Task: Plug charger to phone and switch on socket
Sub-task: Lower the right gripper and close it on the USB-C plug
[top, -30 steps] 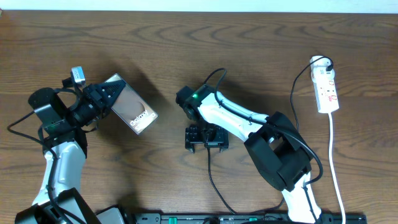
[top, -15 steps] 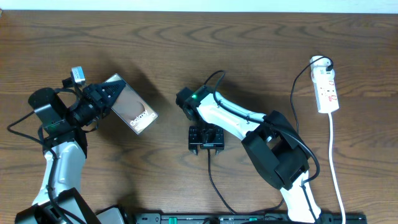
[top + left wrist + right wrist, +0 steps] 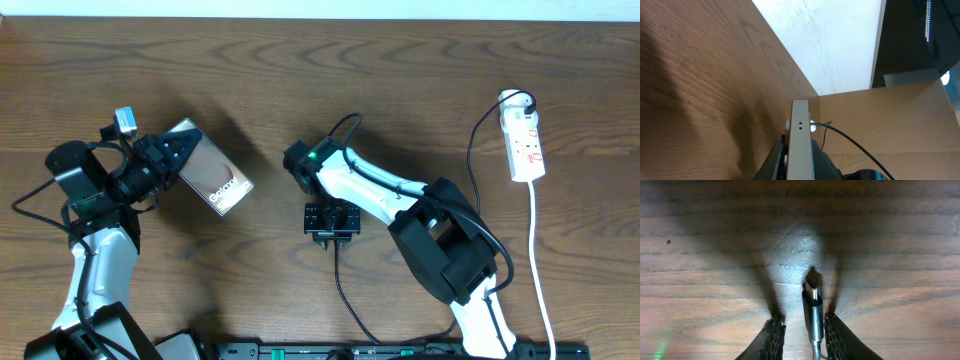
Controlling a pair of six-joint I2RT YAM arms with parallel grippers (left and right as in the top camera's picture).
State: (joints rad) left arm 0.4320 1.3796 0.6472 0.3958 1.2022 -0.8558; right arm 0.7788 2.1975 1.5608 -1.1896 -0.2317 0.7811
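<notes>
- Bearing everything is the wooden desk (image 3: 300,80), hard and flat, so anything thin that lies on it has to be pinched from the sides, not scooped from below.
- Lying at the far right edge, well apart from both arms, the socket (image 3: 525,145) is a rigid white strip with red switches. It looks light enough to skate under a push, so I judge that a switch wants a press straight down.
- Next in size, the phone (image 3: 210,170) is off the desk, pinched by one end in the left claw (image 3: 165,155), whose fingers are pressed together on it. The left wrist view shows its thin pale edge standing on end. It is stiff, smooth-sided and probably slippery, with some weight hanging beyond the grip, so it may twist when the plug is pushed in. A grip across the flat faces suits it best.
- Running from the front edge of the desk up to the middle, the charger (image 3: 345,295) is a thin, limp black cable. Taken by the cord, it would flop and give no aim.
- Smallest is its connector tip (image 3: 812,307), short, rigid and lying flat on the wood. The right claw (image 3: 330,235) stands over it, fingers nearly together on either side of the plug body, a sliver of gap showing, not yet clamped. The hard body behind the metal tongue is the place to hold, squarely.
</notes>
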